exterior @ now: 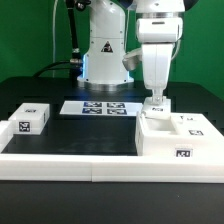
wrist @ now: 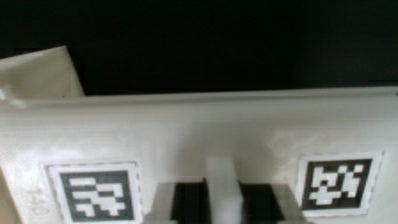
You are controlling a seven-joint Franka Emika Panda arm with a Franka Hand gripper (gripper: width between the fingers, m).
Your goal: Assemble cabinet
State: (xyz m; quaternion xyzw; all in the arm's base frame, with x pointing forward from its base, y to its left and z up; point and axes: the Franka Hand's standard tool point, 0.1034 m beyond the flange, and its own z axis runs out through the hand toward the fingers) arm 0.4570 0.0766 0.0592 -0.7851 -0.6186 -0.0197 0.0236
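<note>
Gripper [wrist: 224, 198], fingers [wrist: 187, 203] either side of a white ridge [wrist: 224, 175] on a separate piece partly in the cabinet body [exterior: 172, 135], probably to seat or steady it; can't tell if the jaws pinch. Body sits at ext. view's right, just behind front rail [exterior: 60, 160]. Block [exterior: 30, 118] well apart at left. Marker board [exterior: 100, 107] btwn them, w/ bare black table [exterior: 90, 135] free for moves.
</note>
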